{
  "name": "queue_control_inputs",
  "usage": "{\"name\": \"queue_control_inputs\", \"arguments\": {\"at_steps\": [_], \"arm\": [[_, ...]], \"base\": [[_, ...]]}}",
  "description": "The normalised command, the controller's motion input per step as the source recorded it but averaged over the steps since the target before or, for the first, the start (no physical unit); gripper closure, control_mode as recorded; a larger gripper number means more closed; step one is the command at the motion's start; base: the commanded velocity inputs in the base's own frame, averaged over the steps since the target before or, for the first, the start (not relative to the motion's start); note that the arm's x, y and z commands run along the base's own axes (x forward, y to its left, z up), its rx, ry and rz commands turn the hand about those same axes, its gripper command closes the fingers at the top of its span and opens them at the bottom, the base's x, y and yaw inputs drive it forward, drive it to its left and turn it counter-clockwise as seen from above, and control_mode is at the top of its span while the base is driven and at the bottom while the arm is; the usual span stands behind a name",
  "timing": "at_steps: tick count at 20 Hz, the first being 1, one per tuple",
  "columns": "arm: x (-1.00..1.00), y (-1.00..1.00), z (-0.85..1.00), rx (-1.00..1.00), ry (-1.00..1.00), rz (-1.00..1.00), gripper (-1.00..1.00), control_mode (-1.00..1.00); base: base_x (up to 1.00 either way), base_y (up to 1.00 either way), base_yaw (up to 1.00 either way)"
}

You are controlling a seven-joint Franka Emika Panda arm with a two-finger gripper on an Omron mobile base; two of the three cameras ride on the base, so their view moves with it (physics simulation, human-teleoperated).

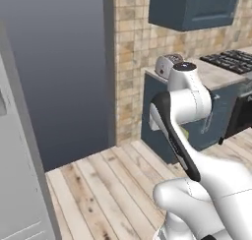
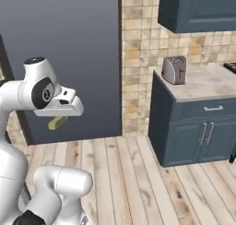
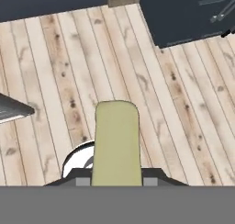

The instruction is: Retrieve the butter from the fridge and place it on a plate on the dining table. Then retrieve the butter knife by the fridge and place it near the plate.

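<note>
Pale yellow-green rectangular butter stick [image 3: 115, 142] is being pinched betw. the jaws of the two-finger gripper [image 3: 114, 179], above the light wooden plank floor [image 3: 174, 103]. In right base view, butter [image 2: 57, 122] is being carried below the wrist, w/ dark grey panel [image 2: 69, 44] behind.

Butter [image 3: 115, 142] pale yellow-green; floor [image 3: 183, 103] light wood planks; cabinet [image 2: 193, 127] dark blue.

Even, flat rendered light throughout, without glare. The wooden floor [image 1: 108, 185] shows almost no cast shadows. The fridge [image 2: 69, 49] side shades smoothly from pale to darker grey. Edges look soft and slightly blurred everywhere.
</note>
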Motion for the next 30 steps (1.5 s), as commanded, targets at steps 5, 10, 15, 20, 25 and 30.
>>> {"name": "queue_control_inputs", "arguments": {"at_steps": [5, 10, 15, 20, 25, 30], "arm": [[0.00, 0.00, 0.00, 0.00, 0.00, 0.00, 1.00, 1.00], [0.00, 0.00, 0.00, 0.00, 0.00, 0.00, 1.00, 1.00], [0.00, 0.00, 0.00, 0.00, 0.00, 0.00, 1.00, 1.00], [0.00, 0.00, 0.00, 0.00, 0.00, 0.00, 1.00, 1.00], [0.00, 0.00, 0.00, 0.00, 0.00, 0.00, 1.00, 1.00], [0.00, 0.00, 0.00, 0.00, 0.00, 0.00, 1.00, 1.00]], "base": [[-0.24, -0.53, -0.70], [-0.18, -0.63, -0.68], [-0.05, -0.84, -0.63], [0.08, -0.98, -0.55], [0.13, -0.90, -0.46], [-0.05, -0.88, -0.40]]}}
